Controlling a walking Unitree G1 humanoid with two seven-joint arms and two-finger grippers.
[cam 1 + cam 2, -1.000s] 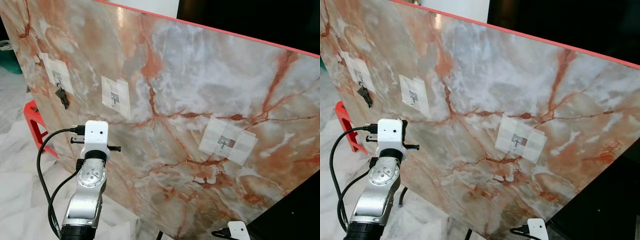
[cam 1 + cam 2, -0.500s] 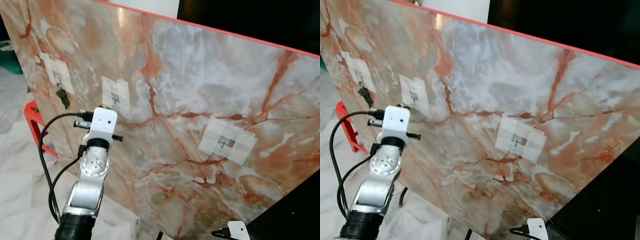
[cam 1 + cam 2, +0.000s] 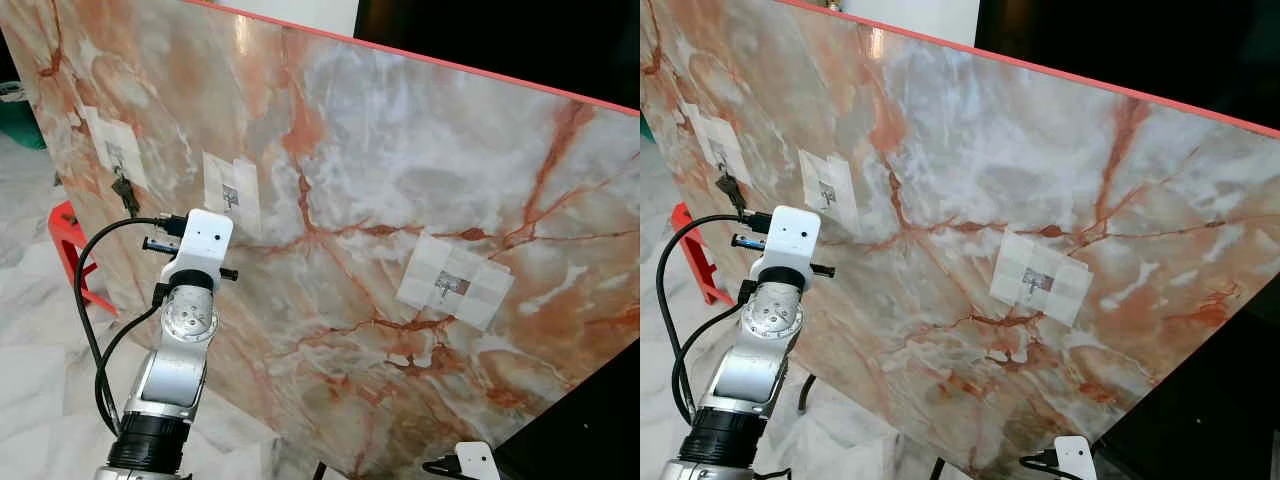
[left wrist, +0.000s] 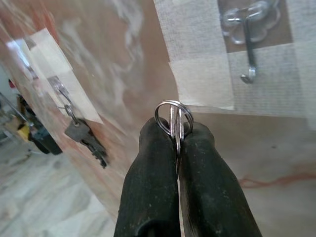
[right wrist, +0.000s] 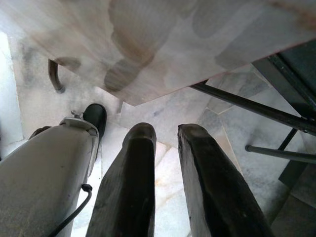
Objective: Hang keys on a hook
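**A:** What are you facing?

**B:** I'm facing a marbled board (image 3: 400,170), pink and grey with rust veins, leaning back, with a red edge (image 3: 470,68) running along its top. Pale marble floor (image 3: 40,330) is spreading out below it, and a dark opening is sitting beyond the top edge.

**A:** And your left claw?

**B:** My left claw (image 4: 177,140) is pressing its two fingers tight together on a key ring (image 4: 173,116), whose loop is sticking up from the tips. The keys themselves are hiding between the fingers, so I cannot tell their shape.

**A:** Where is the hook?

**B:** A metal hook (image 4: 249,47) on a taped patch (image 4: 207,59) is hanging just past my fingertips, up and to one side, apart from the ring. Further off to the other side, a second hook (image 4: 61,91) is already carrying dark keys (image 4: 86,138).

**A:** Any more along the board?

**B:** A third hook (image 3: 447,286) on its own patch is sitting well away towards my right arm.

**A:** Room to move?

**B:** Open floor is lying under my left arm. A red stool (image 3: 68,245) is standing by the board's near end, behind my cable (image 3: 95,330).

**A:** Your right claw?

**B:** My right claw (image 5: 165,136) is hanging low beneath the board's bottom edge, fingers slightly parted and holding nothing, near black frame legs (image 5: 247,106).
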